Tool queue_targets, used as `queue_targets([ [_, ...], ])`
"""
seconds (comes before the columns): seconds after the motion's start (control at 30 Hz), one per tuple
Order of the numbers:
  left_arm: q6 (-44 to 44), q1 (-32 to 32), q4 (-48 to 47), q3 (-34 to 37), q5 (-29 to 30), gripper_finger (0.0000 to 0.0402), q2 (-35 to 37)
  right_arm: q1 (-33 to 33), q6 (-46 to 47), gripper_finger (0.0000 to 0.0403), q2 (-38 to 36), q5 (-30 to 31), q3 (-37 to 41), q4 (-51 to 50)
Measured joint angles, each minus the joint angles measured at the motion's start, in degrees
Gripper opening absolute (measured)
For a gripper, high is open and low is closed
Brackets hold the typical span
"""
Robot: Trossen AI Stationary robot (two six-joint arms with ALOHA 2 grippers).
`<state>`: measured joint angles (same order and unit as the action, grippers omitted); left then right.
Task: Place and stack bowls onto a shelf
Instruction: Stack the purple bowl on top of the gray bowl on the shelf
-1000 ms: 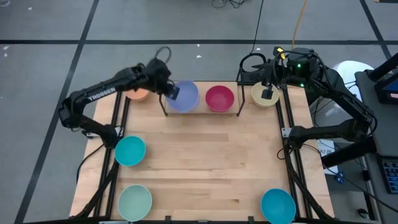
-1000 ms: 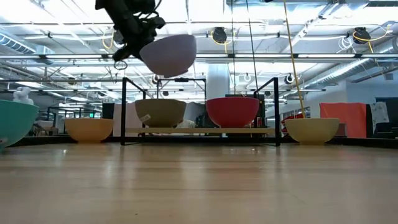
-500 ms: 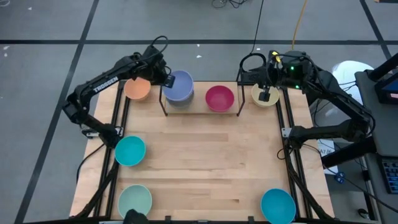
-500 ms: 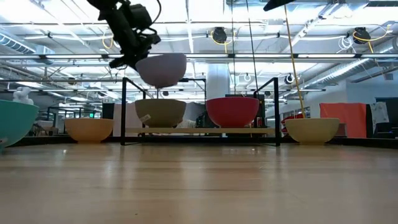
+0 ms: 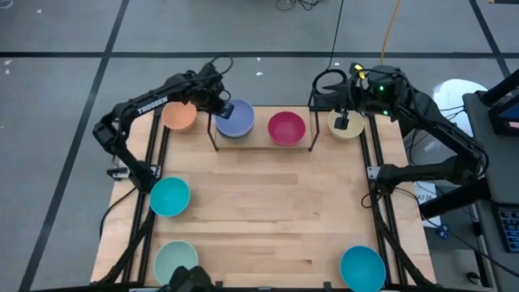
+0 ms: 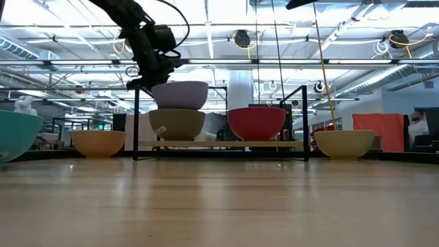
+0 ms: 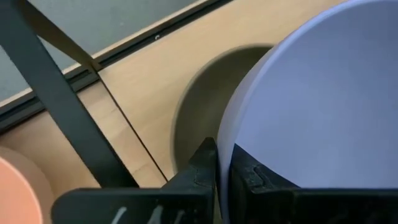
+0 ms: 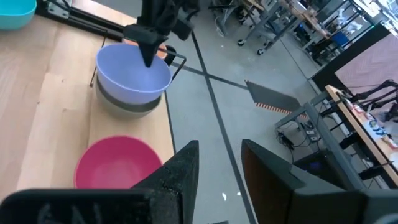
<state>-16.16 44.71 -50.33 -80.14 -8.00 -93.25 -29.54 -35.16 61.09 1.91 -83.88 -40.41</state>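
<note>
The shelf [image 5: 261, 144] has the magenta bowl [image 5: 286, 127] just past the lavender bowl from the left gripper [image 5: 224, 108]. That claw, clamped on the lavender bowl's [image 5: 234, 118] rim, has come down, so it now sits in the olive-grey bowl [image 6: 177, 124]: stack nearly done. Right gripper [image 5: 345, 122] waits w/ fingers apart over the cream bowl [image 5: 354, 130]

place: robotics lab / industrial test hall
floor: grey concrete floor [image 5: 65, 49] with taped grid lines, seen from above and in the right wrist view
ceiling: open steel trusses [image 6: 329, 63], strip lights, hanging cable loops [image 6: 241, 40], yellow cable drop [image 6: 322, 75]
rig: wooden table [image 5: 268, 211] on a black frame, two dark arms bolted at its side edges, camera mounts
beyond table: rows of workbenches and equipment racks [image 8: 292, 18], orange panel [image 6: 378, 132], monitor [image 5: 499, 97] off the right edge
wiring: loose cables [image 5: 296, 5] on floor past the far edge
</note>
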Motion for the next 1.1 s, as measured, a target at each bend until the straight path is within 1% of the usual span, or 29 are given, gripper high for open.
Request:
queue_targets([
  [0.13, 1.69, -0.04, -0.61, 0.0, 0.57, 0.0031, -0.52, 0.0, 0.0, 0.0115, 0.01, 0.0, 0.0, -0.06],
  [0.27, 2.85, -0.3, 0.03, 0.0, 2.25, 0.004, -0.55, 0.0, 0.0, 0.0115, 0.01, 0.0, 0.0, -0.06],
  [0.57, -0.37, 0.28, 0.56, 0.0, 2.13, 0.0045, -0.55, 0.0, 0.0, 0.0115, 0.0, 0.0, 0.0, -0.08],
  [0.73, -0.81, 0.28, 0.21, 0.0, -1.56, 0.0046, -0.55, 0.0, 0.33, 0.0115, 0.01, 0.02, 0.0, -0.08],
  [1.1, -0.47, 0.28, -0.68, 0.02, -1.49, 0.0046, -0.55, 0.0, 1.51, 0.0115, 0.01, 0.04, 0.0, -0.08],
])
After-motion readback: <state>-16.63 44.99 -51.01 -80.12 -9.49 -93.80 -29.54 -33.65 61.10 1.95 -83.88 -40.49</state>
